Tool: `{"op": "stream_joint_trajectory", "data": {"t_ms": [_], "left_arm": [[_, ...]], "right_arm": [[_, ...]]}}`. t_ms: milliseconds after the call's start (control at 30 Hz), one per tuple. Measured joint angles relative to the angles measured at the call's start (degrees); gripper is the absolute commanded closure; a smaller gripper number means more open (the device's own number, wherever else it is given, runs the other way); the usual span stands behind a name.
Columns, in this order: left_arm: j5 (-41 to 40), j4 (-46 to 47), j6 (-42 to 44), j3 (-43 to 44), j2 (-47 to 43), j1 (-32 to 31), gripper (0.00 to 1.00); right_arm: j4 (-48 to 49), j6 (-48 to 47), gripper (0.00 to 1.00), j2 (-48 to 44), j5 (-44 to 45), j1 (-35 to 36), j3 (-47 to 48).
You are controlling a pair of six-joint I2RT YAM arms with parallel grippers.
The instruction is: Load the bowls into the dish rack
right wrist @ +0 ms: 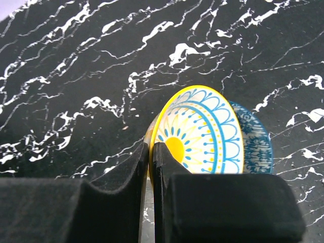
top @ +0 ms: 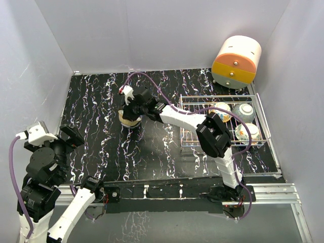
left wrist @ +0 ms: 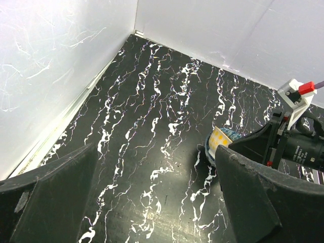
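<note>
black, white-veined tabletop [top: 101, 101] boxed by white walls [top: 152, 30]. right gripper [right wrist: 151, 157] is clamped on the rim of a yellow-and-blue bowl [right wrist: 202, 131], tilted on edge, left of the wire dish rack [top: 188, 136]. the rack holds three bowls [top: 246, 132]. an orange-and-cream drawer unit [top: 237, 61] sits far right. left gripper [left wrist: 157, 152], near left, has its fingers apart.

black marbled table [top: 101, 101]; dish rack [top: 195, 132] right; drawer unit [top: 237, 62] far-right corner
</note>
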Motion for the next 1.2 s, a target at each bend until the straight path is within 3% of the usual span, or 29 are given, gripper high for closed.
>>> {"op": "stream_joint_trajectory", "data": {"t_ms": [533,967,1200], "left_arm": [[0.0,0.09,0.02,0.02,0.0,0.02,0.03],[0.0,0.07,0.02,0.02,0.0,0.02,0.03],[0.0,0.09,0.02,0.07,0.09,0.02,0.03]], "right_arm": [[5.44,5.64,0.92,-2.12,-0.26,0.13,-4.7],[22.6,19.21,0.92,-11.8,-10.19,-5.75,-13.46],[33.97,29.68,0.92,-21.05,-13.92,-9.9,-24.52]]}}
